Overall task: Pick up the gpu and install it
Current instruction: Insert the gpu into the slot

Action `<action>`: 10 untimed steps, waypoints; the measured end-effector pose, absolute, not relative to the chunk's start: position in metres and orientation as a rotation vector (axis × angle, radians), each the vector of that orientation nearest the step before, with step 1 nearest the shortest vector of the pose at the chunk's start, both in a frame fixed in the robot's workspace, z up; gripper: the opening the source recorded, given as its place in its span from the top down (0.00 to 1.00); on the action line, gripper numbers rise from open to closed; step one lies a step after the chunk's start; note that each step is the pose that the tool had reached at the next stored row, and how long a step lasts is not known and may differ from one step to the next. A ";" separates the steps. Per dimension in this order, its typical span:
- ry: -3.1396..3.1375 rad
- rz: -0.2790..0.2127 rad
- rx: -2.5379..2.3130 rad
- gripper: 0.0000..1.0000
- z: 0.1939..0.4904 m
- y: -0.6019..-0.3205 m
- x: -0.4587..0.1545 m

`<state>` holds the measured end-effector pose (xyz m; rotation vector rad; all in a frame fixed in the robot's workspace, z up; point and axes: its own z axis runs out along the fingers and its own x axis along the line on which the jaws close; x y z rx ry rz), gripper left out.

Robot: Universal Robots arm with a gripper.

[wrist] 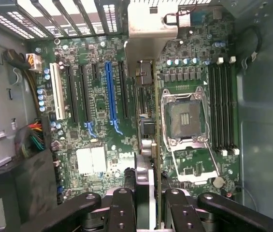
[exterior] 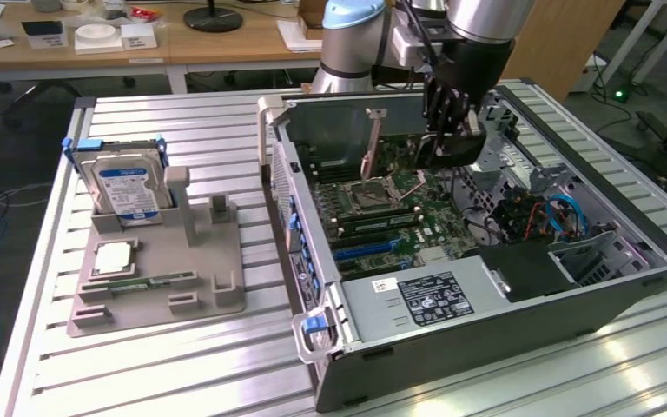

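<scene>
A ribbed aluminium table is carrying the work, with wooden desks standing far behind it. On the right, a dark steel computer case is lying open, holding a green motherboard, a boxy labelled power supply and coloured cables. On the left, a grey moulded holder is keeping a silver hard drive upright and a slim green memory stick flat. Over the far part of the case, the black gripper is clamping the gpu between nearly closed fingers. The thin card is standing on edge above the board, between the long slots and the square socket, its long axis pointing its silvery bracket at the slotted rear wall.
</scene>
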<state>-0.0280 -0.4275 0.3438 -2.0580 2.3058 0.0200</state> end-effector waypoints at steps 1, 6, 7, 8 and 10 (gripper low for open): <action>2.306 0.020 -2.058 0.72 0.343 -0.428 -0.028; 2.308 0.023 -2.059 0.72 0.341 -0.428 -0.028; 2.308 0.023 -2.059 0.72 0.340 -0.428 -0.028; 2.308 0.023 -2.060 0.72 0.340 -0.428 -0.028; 2.308 0.023 -2.060 0.72 0.340 -0.428 -0.028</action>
